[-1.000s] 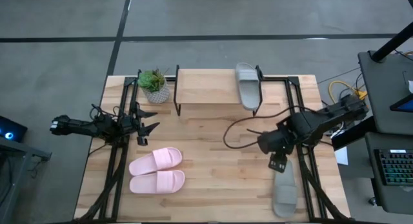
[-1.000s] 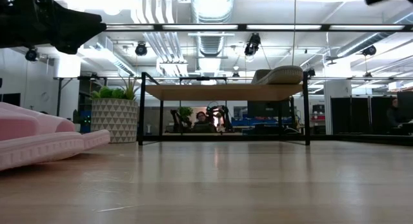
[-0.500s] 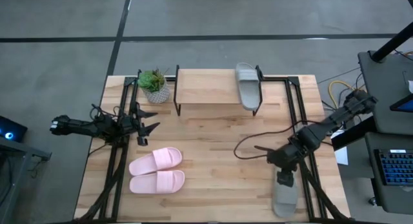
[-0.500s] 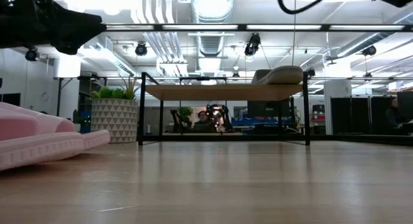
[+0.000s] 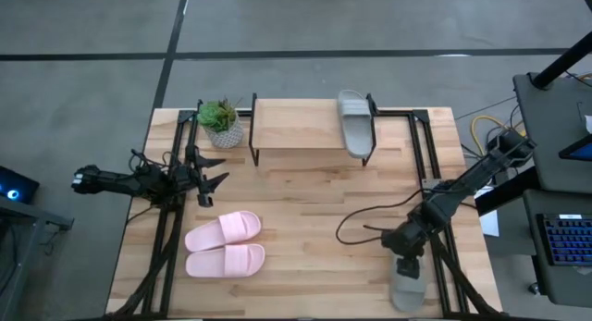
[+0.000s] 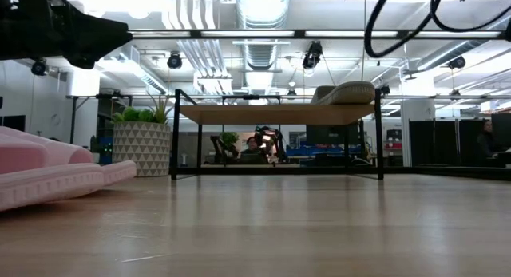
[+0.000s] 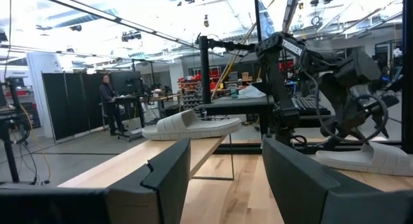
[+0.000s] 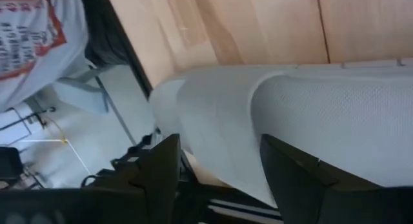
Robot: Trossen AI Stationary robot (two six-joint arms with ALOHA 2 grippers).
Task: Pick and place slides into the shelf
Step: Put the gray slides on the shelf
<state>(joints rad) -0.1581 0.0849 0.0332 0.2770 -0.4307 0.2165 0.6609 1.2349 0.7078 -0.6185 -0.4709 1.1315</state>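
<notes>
One grey-beige slide [image 5: 354, 122] lies sole-down on the right end of the shelf [image 5: 296, 125]. A second grey-beige slide [image 5: 408, 289] lies on the table at the near right. My right gripper [image 5: 407, 263] hovers over this slide's far end, pointing steeply down. In the right wrist view the right gripper [image 8: 219, 146] is open, with the slide's wide strap [image 8: 213, 114] below the gap. The pale pink pair [image 5: 225, 246] lies side by side at the near left. My left gripper [image 5: 209, 174] waits open at the left edge, clear of everything.
A potted plant [image 5: 221, 123] stands just left of the shelf. A black cable [image 5: 365, 230] loops over the table left of my right arm. Black frame rails [image 5: 166, 238] run along both table sides. Bare wood lies between the pink pair and the right arm.
My right gripper has gone down and toward the table's near edge, tipping further downward. It now stands over the grey-beige slide at the near right. The cable loop has trailed along with it. The slides have stayed where they were.
</notes>
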